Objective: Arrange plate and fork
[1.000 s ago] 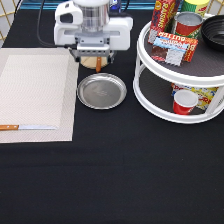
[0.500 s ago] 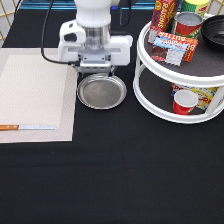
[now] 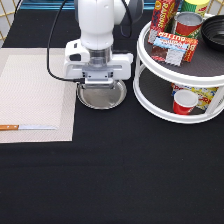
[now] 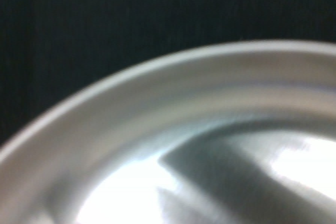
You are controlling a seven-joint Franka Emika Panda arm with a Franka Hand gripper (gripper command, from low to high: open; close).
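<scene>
Shiny silver metal fills our close view: the round plate (image 4: 225,150) with its raised rim. We see it on the black cloth, just right of the pale woven placemat (image 3: 32,95), not on it yet. Our gripper (image 3: 101,86) sits low over the plate's top edge; it is open, not gripping. A wooden-handled knife (image 3: 27,127) lies on the mat. We see no fork.
</scene>
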